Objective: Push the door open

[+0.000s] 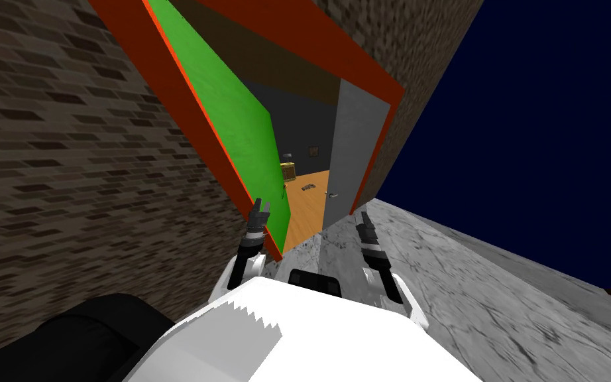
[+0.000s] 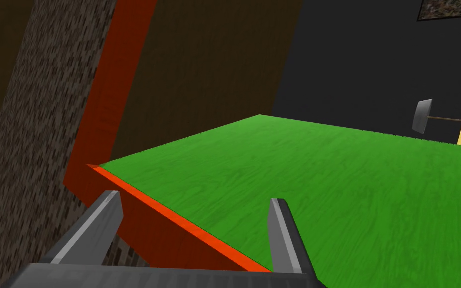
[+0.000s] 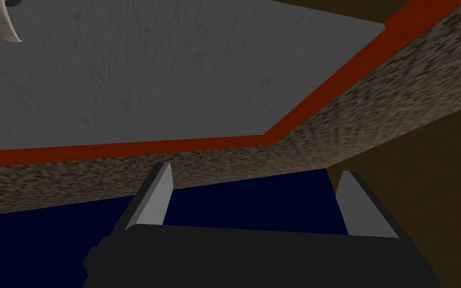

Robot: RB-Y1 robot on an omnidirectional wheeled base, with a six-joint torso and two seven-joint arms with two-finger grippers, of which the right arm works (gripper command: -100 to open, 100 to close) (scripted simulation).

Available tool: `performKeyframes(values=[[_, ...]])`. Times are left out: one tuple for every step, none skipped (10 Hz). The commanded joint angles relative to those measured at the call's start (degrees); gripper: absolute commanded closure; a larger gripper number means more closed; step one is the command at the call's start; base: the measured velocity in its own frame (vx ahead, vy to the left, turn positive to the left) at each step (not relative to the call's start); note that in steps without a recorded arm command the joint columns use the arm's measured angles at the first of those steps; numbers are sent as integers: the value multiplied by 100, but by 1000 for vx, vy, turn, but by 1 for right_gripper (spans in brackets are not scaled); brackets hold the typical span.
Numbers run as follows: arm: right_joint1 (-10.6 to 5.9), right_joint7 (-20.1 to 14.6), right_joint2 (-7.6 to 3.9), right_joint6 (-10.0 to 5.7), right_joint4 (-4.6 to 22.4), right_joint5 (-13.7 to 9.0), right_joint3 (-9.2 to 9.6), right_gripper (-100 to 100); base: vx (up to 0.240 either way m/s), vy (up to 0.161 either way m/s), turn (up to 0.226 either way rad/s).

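My left pincer (image 1: 260,207) open at the green door's (image 1: 231,123) edge, my right pincer (image 1: 366,217) open near the grey door (image 1: 356,139)

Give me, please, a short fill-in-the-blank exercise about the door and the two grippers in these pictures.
1. The door ahead of the left gripper is coloured ____.
2. The panel facing the right gripper is coloured ____.
3. Both grippers' fingers stand ____.
4. The wall on the robot's left shows a ____ pattern.
Missing words: green; grey; open; brick.
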Motion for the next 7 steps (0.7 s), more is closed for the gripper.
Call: performKeyframes(values=[[-106, -43, -1, -74, 255, 55, 32, -100, 87, -66, 54], [-165, -75, -12, -113, 401, 84, 46, -100, 97, -71, 48], [-224, -108, -23, -153, 547, 114, 60, -100, 88, -94, 53], [-284, -141, -33, -193, 695, 143, 74, -100, 81, -97, 54], [-345, -175, -41, -234, 845, 173, 88, -100, 86, -77, 60], [-405, -209, -49, -275, 996, 203, 102, -100, 75, -83, 52], [-466, -243, -57, -316, 1146, 233, 117, -100, 85, -77, 56]])
